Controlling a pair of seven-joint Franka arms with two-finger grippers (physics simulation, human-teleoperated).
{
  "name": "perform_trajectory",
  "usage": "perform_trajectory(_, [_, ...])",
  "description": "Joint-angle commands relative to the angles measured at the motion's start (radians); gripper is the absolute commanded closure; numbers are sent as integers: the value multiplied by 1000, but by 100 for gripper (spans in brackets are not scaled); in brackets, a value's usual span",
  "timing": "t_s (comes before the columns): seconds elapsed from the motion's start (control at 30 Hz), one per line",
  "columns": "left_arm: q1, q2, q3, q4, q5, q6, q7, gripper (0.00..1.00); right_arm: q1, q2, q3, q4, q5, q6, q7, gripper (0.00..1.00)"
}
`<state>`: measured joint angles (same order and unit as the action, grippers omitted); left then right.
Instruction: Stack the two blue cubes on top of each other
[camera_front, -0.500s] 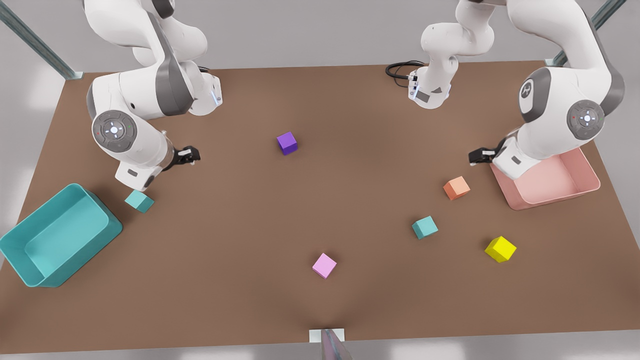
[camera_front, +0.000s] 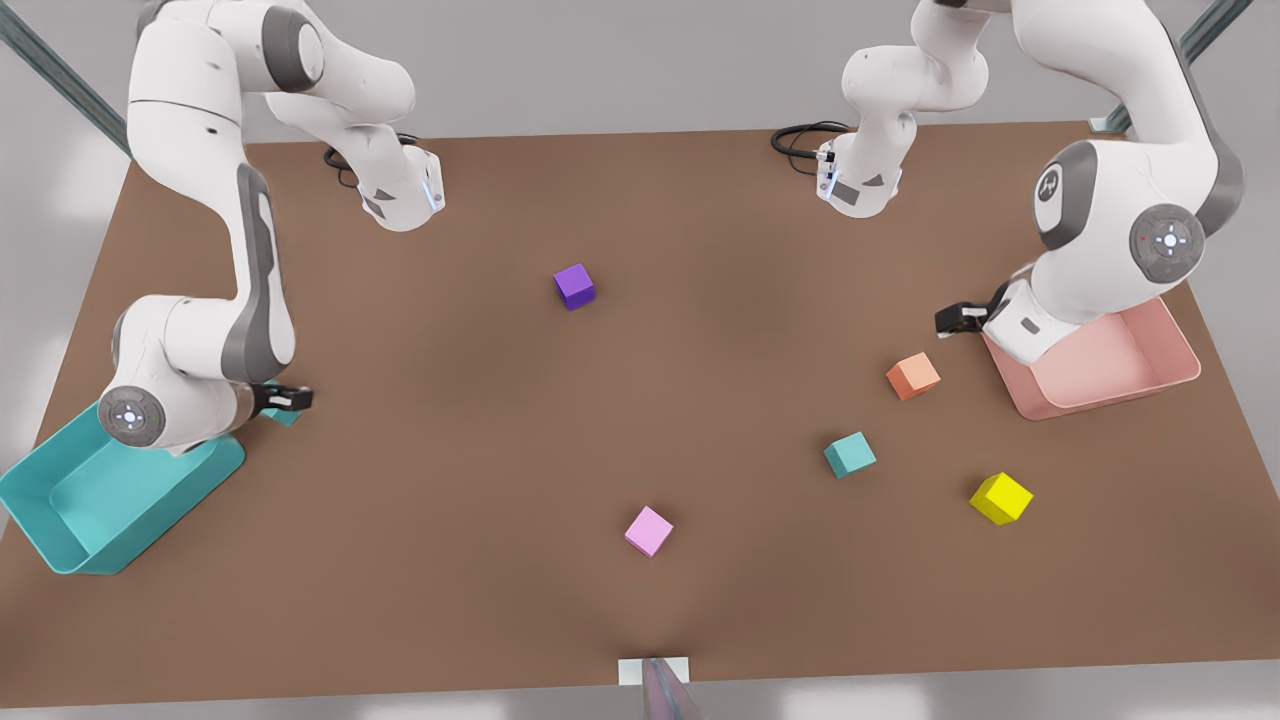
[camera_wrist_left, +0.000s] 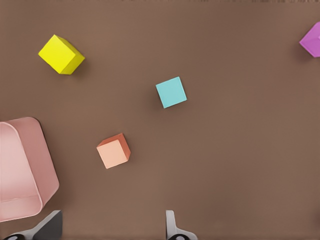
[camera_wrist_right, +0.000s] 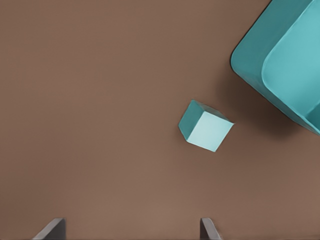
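I find the right gripper (camera_front: 290, 399) spread open, empty, above the teal cube (camera_wrist_right: 206, 126) beside the teal bin (camera_front: 60, 520); left gripper (camera_front: 950, 318) open, empty, near the pink bin (camera_front: 1180, 375), second teal cube (camera_front: 850, 455) apart on the counter (camera_front: 480, 420).

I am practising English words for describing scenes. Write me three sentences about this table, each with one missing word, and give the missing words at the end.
1. The right gripper is near a small teal matte cube, which lies on the brown table beside the large ____ bin.
2. The left gripper waits next to the ____ bin, with a small orange cube close by.
3. The fingers of both grippers are ____, and neither holds a cube.

Missing words: teal; pink; open
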<state>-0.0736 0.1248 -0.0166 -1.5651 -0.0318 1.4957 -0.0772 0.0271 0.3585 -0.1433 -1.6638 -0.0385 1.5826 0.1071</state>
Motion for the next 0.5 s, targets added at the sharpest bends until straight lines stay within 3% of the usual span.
perform_trajectory(0.0, [0, 1, 1, 0, 1, 1, -12, 0, -59, -3, -1, -65, 80, 241, 137, 0])
perform_trajectory(0.17, [18, -1, -3, 14, -25, 0, -12, 0, -114, -4, -1, -189, 85, 433, 115, 0])
perform_trajectory(0.27, [23, 7, -3, 13, -59, 0, -12, 0, -148, -72, 1, -347, 85, 623, 43, 0])
perform_trajectory(0.47, [29, 10, -2, 13, -59, -2, -10, 0, -182, -89, -1, -451, 101, 746, 43, 0])
